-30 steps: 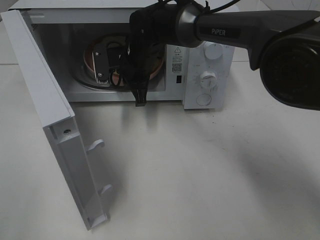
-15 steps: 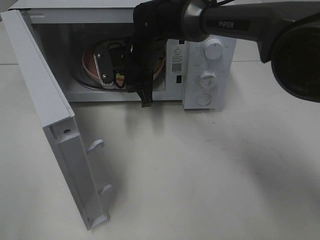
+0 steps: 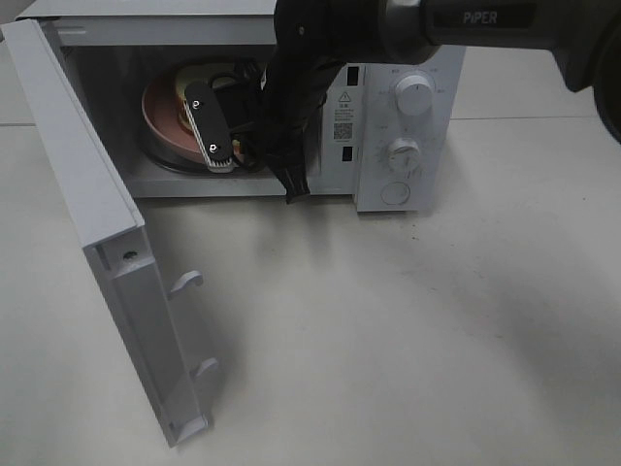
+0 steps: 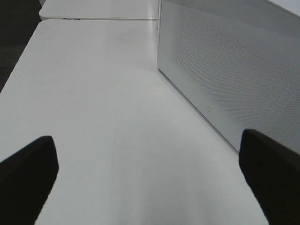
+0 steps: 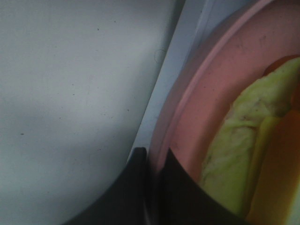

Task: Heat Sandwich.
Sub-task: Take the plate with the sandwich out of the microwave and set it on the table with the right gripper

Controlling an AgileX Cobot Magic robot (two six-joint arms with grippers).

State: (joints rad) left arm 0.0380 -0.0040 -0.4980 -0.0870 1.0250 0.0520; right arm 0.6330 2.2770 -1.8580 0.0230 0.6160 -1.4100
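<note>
Driving this one remotely, and I'd say we're at the loading step: the microwave [image 3: 403, 146] has its door [image 3: 78, 194] swung wide open, and the right gripper [image 5: 151, 164] is reached into the cavity with its fingers pinched tight on the rim of the pink plate [image 5: 211, 89]. The sandwich [image 5: 234, 140] sits on that plate just beside the pinch, yellow-green layer facing the fingers and the orange bread further in, not touching them as far as I can see. From the high camera the arm hides only part of the food, and the wrist view shows it closer. I can't tell if the plate is fully down on the oven floor yet. Next I'd guess: settle it flat, let go, and back straight out without dragging the rim along, then shut the door and turn a knob [image 3: 415, 97]. The left gripper [image 4: 147, 154] hangs with its jaws wide apart, holding nothing, low over the table [image 4: 93, 93] alongside the microwave's perforated side.
</note>
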